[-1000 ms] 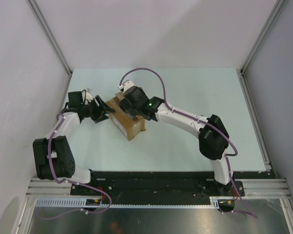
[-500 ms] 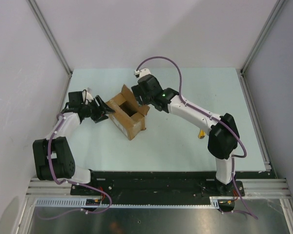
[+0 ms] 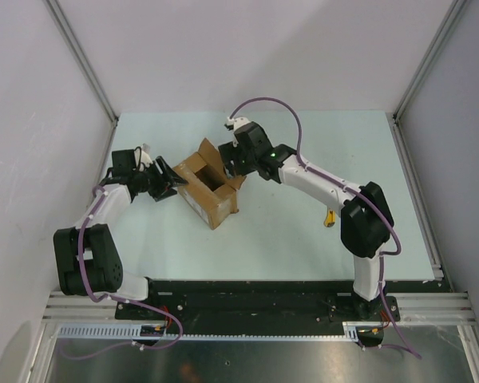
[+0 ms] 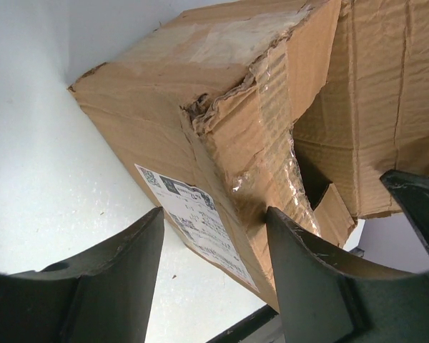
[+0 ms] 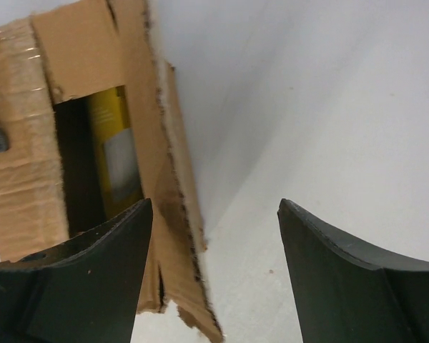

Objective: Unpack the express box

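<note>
**Top view.** Express box (image 3: 211,190) sits on the left half of the desk (image 3: 319,152), about midway between the near and far edges. It is set at a diagonal, flaps (image 3: 206,153) up and the top open. Left fingers (image 3: 172,182) are at the box's left end, right up against the cardboard. Right fingers (image 3: 236,163) hover at the box's far-right flap. From up here I cannot tell the spread of either pair. A yellow-and-black utility knife (image 3: 329,217) lies on the desk toward the right edge, partly behind the right arm and well apart from the box.

**Left wrist view.** Left fingers (image 4: 213,214) are spread with a clear gap. The box's (image 4: 200,93) lower corner with the shipping label (image 4: 173,191) shows in that gap, beyond the tips. Nothing is pinched across both. A crumpled, taped end flap (image 4: 264,143) runs down toward the right-hand finger; contact there is uncertain.

**Right wrist view.** Right fingers (image 5: 216,207) are spread wide, with only bare desk (image 5: 307,107) and a torn flap edge (image 5: 154,143) between them. They grip nothing. The box opening is at the left, and a yellow package (image 5: 114,150) stands inside it.
</note>
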`<state>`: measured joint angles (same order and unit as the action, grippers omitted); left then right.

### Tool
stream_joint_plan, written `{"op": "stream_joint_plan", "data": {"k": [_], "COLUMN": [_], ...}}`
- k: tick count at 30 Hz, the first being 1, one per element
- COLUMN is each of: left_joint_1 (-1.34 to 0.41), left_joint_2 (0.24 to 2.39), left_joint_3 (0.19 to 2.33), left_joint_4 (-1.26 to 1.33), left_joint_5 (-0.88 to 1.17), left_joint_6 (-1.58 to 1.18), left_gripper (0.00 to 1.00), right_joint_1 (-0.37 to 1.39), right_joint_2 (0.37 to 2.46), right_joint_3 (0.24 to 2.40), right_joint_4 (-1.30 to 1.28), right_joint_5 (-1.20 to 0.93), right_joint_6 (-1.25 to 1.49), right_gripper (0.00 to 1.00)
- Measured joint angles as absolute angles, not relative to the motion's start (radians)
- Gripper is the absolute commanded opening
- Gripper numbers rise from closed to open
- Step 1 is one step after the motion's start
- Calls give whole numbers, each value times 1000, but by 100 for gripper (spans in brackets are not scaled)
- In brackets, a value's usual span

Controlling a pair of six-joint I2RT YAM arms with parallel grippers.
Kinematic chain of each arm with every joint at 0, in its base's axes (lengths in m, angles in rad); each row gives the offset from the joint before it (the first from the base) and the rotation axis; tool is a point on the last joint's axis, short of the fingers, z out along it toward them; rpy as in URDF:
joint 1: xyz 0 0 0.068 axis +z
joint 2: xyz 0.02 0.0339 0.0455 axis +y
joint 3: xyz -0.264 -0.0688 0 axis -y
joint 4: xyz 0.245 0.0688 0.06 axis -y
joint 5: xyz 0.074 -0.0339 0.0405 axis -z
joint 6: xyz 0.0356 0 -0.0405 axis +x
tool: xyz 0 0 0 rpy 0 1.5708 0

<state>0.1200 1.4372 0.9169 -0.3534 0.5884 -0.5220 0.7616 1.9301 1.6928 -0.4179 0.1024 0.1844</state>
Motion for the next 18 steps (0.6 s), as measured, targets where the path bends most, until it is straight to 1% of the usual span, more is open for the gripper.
{"op": "stream_joint_plan", "data": {"k": [1,4,7,8,11,12,15,18], "left_joint_1": [120,120,120,120,120,120,120,120], "left_joint_2": [1437,1437,1437,1437,1437,1437,1437,1437], "left_joint_3": [917,917,917,917,917,917,918,918], "left_joint_4": [-354,-354,-354,-354,-354,-354,-354,-354], "left_joint_5": [588,589,591,591,591,591,591,591], "left_joint_6": [-522,-522,-522,-522,-521,-521,-517,-514], "left_gripper": [63,64,64,64,64,64,64,64], "right_joint_1": [764,768,771,771,766,764,759,757], "right_joint_2": [1934,1954,1980,1984,1988,1988,1987,1984], "right_joint_3": [1693,1692,1687,1682,1664,1664,1670,1700], "right_joint_4": [-413,-405,-402,-402,-406,-406,-408,-421], "right_joint_5": [84,32,-17,-22,-35,-35,-35,-31], "right_joint_6": [188,194,208,210,224,228,229,220], "right_gripper": [69,65,65,66,75,80,85,86]}}
